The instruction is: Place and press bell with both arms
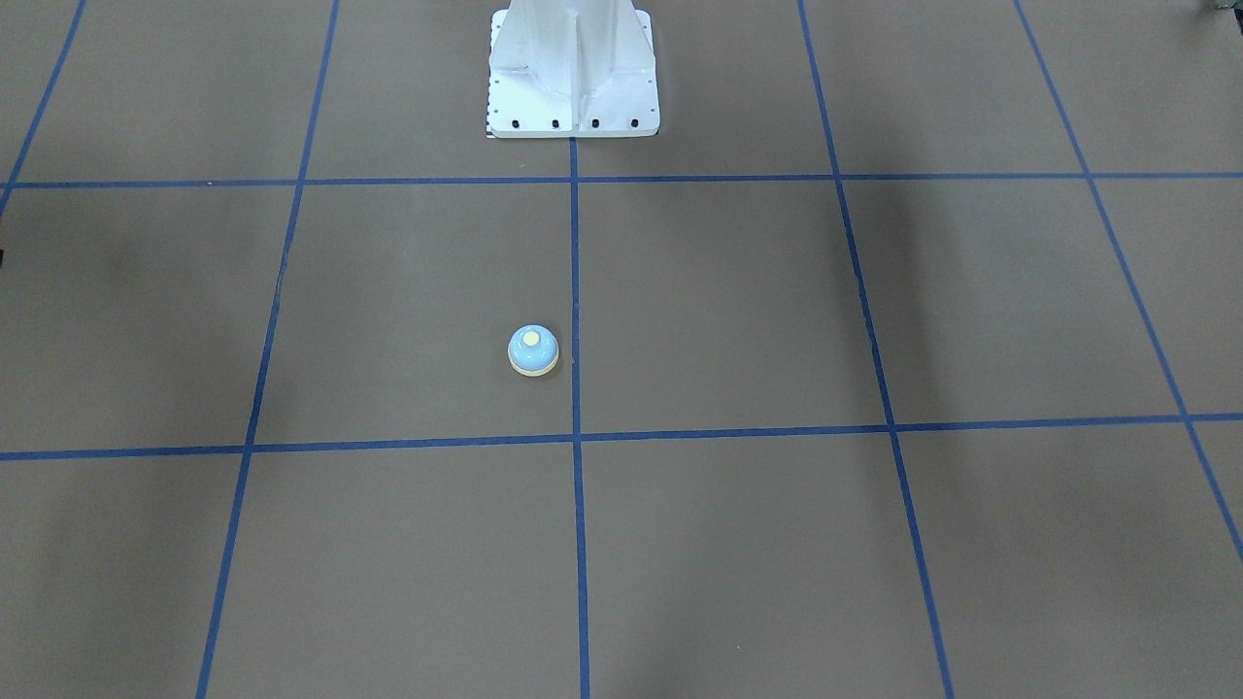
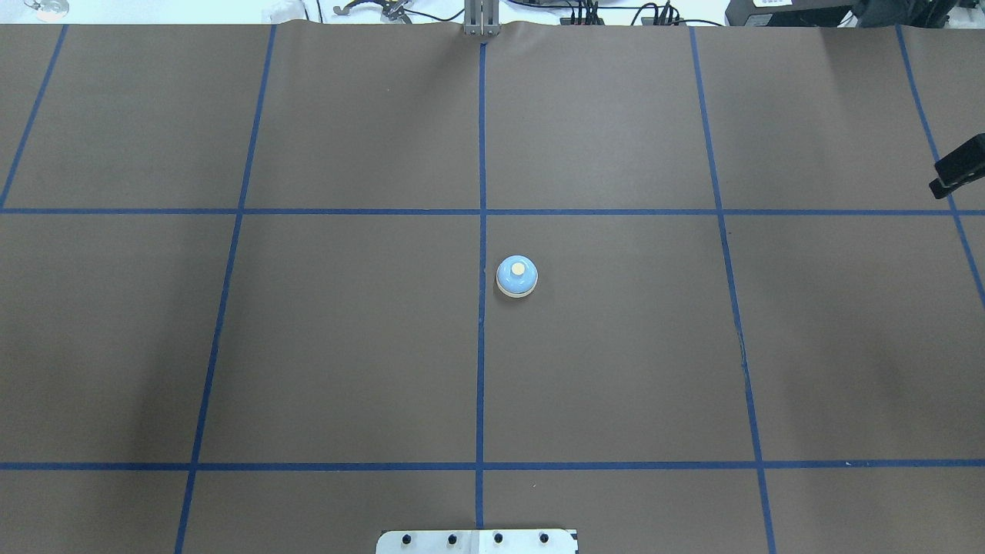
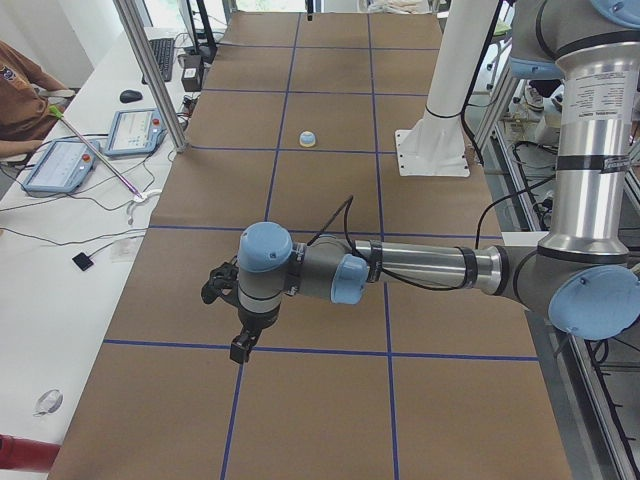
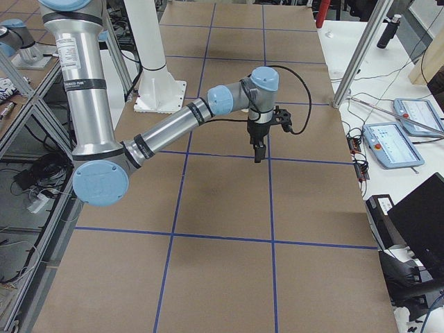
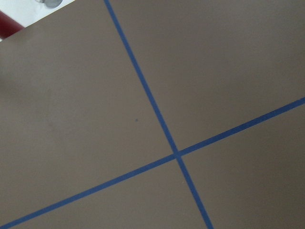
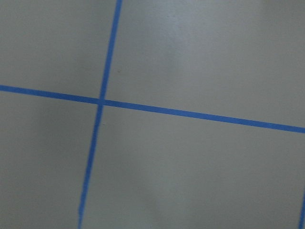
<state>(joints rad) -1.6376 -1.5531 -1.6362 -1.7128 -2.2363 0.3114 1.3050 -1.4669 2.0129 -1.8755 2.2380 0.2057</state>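
My left gripper (image 3: 242, 345) hangs above a blue tape crossing (image 5: 177, 153), well left of the bell (image 2: 516, 276) sitting upright just right of the centre tape line (image 2: 482, 346), my right gripper (image 4: 258, 152) hangs far beyond it, and I cannot tell whether either's jaws are apart.

My brown desk (image 2: 616, 369), gridded with blue tape (image 2: 482, 154), carries a small blue bell (image 2: 516, 276), well apart from my left pincer (image 3: 241, 348) and my right pincer (image 4: 258, 155).
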